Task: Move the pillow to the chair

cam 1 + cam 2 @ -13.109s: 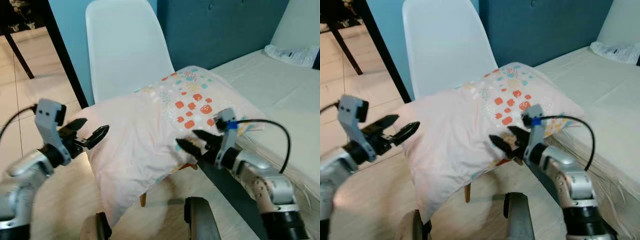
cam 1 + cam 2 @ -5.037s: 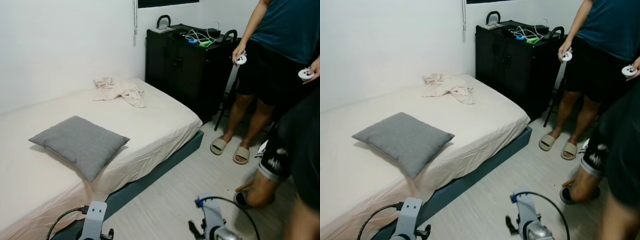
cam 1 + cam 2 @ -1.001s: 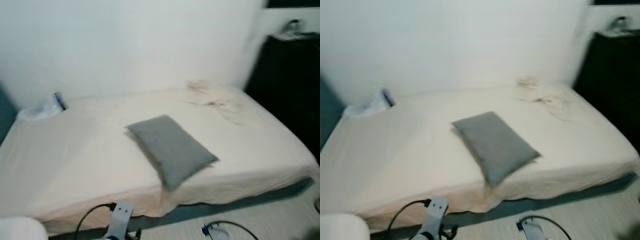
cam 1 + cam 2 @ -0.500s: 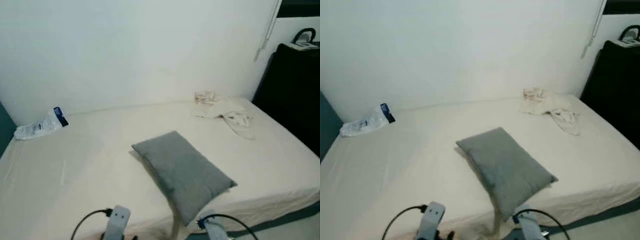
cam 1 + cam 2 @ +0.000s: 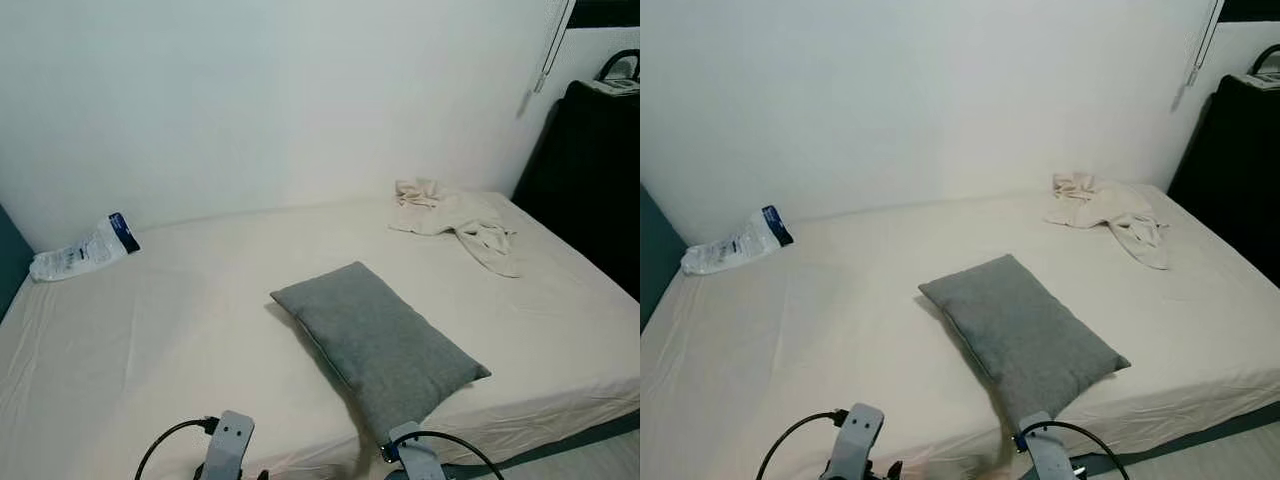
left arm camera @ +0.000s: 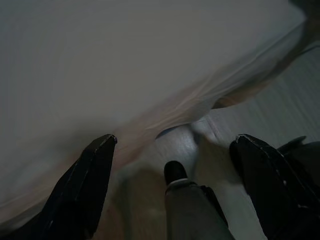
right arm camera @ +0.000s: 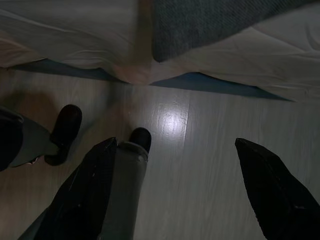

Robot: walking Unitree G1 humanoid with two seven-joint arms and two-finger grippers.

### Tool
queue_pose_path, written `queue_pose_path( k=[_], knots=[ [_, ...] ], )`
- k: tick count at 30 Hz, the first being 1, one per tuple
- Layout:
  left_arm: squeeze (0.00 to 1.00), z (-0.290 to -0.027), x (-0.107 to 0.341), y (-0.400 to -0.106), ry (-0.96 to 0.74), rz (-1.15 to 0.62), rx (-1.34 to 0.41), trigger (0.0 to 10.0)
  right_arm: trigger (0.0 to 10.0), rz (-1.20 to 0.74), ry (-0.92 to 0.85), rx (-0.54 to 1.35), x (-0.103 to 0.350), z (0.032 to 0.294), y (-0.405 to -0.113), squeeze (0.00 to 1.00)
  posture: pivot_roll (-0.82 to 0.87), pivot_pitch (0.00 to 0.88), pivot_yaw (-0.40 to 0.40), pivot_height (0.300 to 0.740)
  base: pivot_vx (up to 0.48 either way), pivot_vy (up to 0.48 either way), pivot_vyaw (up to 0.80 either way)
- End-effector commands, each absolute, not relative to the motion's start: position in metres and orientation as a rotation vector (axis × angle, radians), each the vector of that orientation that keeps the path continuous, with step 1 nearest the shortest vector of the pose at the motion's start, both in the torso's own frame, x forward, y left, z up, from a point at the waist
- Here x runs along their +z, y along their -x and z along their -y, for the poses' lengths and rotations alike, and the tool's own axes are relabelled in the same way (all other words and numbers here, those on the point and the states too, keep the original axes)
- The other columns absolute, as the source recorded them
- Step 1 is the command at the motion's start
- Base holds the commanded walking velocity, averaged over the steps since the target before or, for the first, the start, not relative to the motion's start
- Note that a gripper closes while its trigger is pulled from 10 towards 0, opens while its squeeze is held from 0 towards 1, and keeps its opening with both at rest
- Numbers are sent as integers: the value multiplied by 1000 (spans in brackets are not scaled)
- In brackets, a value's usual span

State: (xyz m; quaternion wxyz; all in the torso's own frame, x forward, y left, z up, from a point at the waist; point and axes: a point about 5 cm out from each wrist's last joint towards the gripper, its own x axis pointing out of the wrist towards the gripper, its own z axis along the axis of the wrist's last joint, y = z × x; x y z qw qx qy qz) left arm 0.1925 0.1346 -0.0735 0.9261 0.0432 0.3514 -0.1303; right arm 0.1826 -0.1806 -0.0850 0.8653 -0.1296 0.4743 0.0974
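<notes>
Bed [image 5: 150, 340] with a cream sheet is seen ahead, set against a white wall [image 5: 250, 100]. A plastic packet [image 5: 85, 250] with a dark blue end lies at the far left corner of the bed, near the wall. A crumpled cream cloth [image 5: 455, 218] lies at the far right, near a black cabinet [image 5: 595, 170]. A cord [image 5: 545, 50] hangs down the wall beside the cabinet.

The grey pillow [image 5: 378, 342] lies flat on the sheet, right of centre, near the front edge. Its long axis runs diagonally, from the far left corner to the near right corner, which reaches close to the mattress edge. Nothing rests on it.

Left gripper [image 6: 175, 150] is held low by the bed's edge over pale floor [image 7: 200, 150], fingers spread wide, nothing held. Right gripper [image 7: 185, 150] likewise: fingers wide apart, empty, above the floor, with the pillow's corner just ahead.
</notes>
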Motion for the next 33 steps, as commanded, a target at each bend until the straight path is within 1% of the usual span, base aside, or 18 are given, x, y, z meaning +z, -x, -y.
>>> queue_pose_path(
  k=[1,2,8,14,16,23,33],
  knots=[
    [0,-135,-75,-191,-81,-732,-264,10000,10000,-1003,278,215,-86,180,-180,0,-45,0,2,740,0,0,0],
    [0,-135,-75,-191,-81,-732,-264,10000,10000,-1003,279,216,-86,180,-180,0,-45,0,2,740,0,0,0],
    [0,-134,-74,-192,-80,-728,-266,10000,10000,-1006,281,223,-87,179,-179,0,-45,0,2,740,0,-462,0],
    [0,-134,-74,-193,-85,-726,-267,10000,10000,-1007,279,226,-87,178,-179,0,-44,0,3,740,0,0,0],
    [0,-134,-73,-193,-85,-723,-270,10000,10000,-1007,277,227,-87,178,-179,0,-44,0,4,740,0,-259,0],
    [0,-134,-73,-194,-80,-724,-272,10000,10000,-1006,273,226,-87,177,-179,0,-45,0,9,740,0,-480,0],
    [0,-134,-72,-196,-76,-719,-259,10000,10000,-1006,273,232,-87,177,-180,0,-45,0,6,740,0,0,0]
  ],
)
